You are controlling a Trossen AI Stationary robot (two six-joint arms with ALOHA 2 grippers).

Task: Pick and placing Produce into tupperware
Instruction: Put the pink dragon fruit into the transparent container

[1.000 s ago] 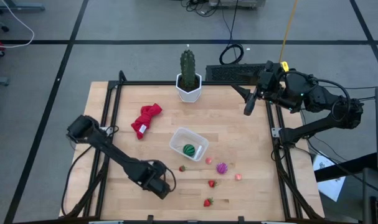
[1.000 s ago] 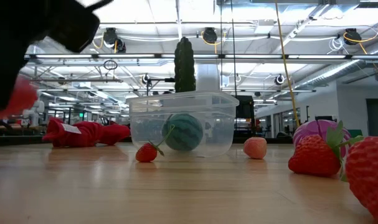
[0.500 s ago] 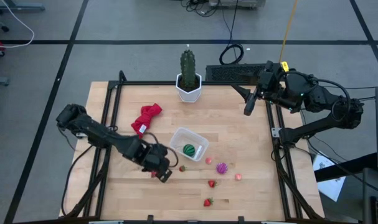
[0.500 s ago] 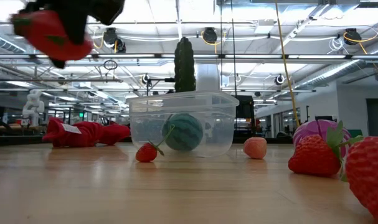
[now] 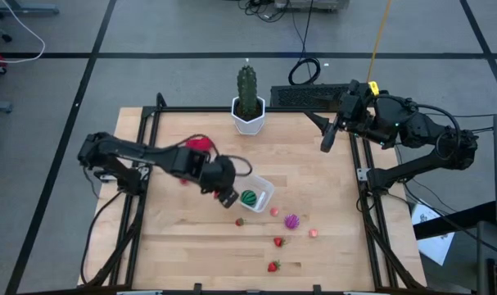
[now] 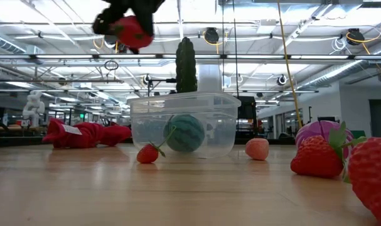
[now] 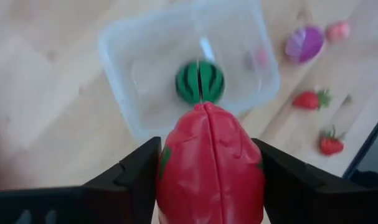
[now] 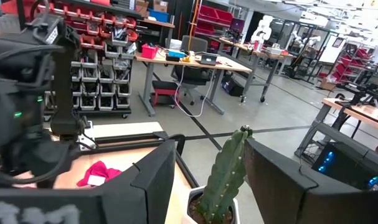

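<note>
Near table edge, low view: two large toy strawberries (image 6: 325,157) at the right, a purple ball (image 6: 322,132) just behind them. No readable brand or writing on any object; a white tag (image 6: 69,129) on the red cloth (image 6: 83,134) shows no legible text.

Further in: a tiny strawberry (image 5: 240,221) lies just in front of the clear tupperware (image 5: 263,197), apart from its wall. Pink bits (image 5: 274,211) sit beside the tub toward the right arm; another pink bit (image 5: 314,233) lies near the purple ball.

Tupperware: clear rectangular tub, rounded corners, upright on the wooden table (image 5: 330,254). Inside it, one green striped ball (image 7: 200,81), dark and light green bands, resting on the floor of the tub.

Left gripper (image 5: 225,195): raised over the tub's near-left edge, fingers clamped on a red oval fruit (image 7: 210,168). The fruit is glossy red with a centre seam and a green patch at one side; it hangs above the table, clear of the tub rim in the low view.

Far side: green cactus (image 5: 246,88) in a white pot (image 5: 248,120) at the table's back edge. Right gripper (image 5: 328,135) waits high at the far right corner, fingers parted, holding nothing.
</note>
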